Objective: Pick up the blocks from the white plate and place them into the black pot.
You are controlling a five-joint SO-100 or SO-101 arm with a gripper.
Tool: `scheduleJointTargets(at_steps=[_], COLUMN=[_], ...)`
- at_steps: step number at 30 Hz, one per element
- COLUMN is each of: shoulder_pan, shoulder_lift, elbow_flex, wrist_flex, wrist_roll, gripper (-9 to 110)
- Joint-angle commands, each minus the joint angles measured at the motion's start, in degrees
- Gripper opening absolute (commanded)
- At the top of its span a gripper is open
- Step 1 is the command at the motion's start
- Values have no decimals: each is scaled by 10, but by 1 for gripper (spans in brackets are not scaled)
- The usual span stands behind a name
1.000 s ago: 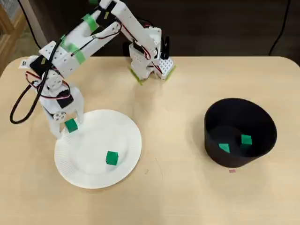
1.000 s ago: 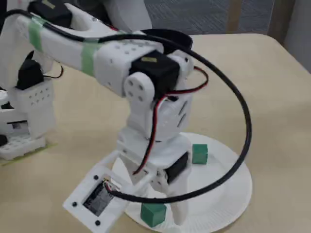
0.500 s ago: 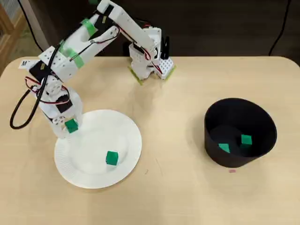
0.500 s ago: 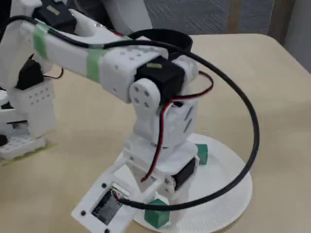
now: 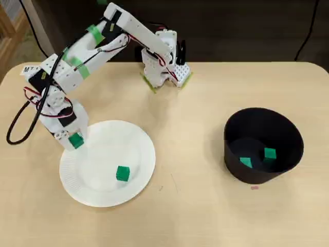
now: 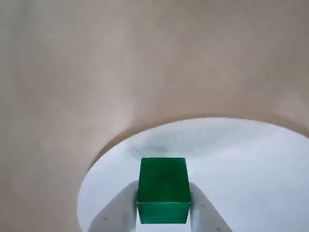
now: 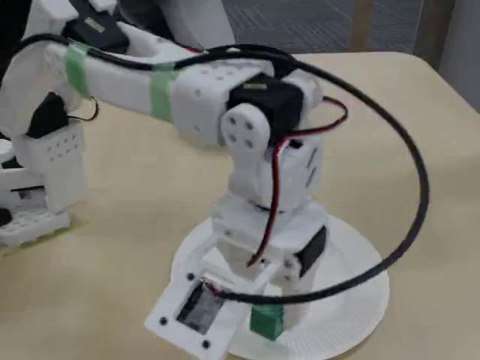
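My gripper (image 5: 75, 140) is shut on a green block (image 5: 76, 140) and holds it lifted over the left edge of the white plate (image 5: 139, 154). In the wrist view the block (image 6: 163, 189) sits squeezed between both white fingers (image 6: 199, 210), with the plate (image 6: 251, 164) below. The fixed view shows the same block (image 7: 266, 321) under the wrist, above the plate (image 7: 352, 300). A second green block (image 5: 122, 173) lies on the plate. The black pot (image 5: 234, 149) stands at the right with two green blocks (image 5: 270, 153) inside.
The arm's base (image 5: 164, 67) is mounted at the table's far edge, top centre in the overhead view. A black cable (image 5: 18, 123) loops out to the left of the wrist. Bare tan tabletop (image 5: 190, 134) lies between plate and pot.
The gripper closed on the block at the plate's left edge and rose with it, shifting slightly left. The other block on the plate and those in the pot stayed put.
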State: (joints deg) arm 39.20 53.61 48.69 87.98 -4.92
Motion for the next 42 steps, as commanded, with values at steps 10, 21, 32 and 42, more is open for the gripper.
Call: scheduleJointTargets(at_steps=[10,21,32,42], shoulder_pan=[-287,-517,-512,-627], shoulder_lift=[-4,25,262,532], elbow_flex=[-432,-562,-244,181], wrist_flex=[46,75,74,-91], wrist_roll=[-23,-2,-28,-6], gripper=[-2,-2,-2,-2])
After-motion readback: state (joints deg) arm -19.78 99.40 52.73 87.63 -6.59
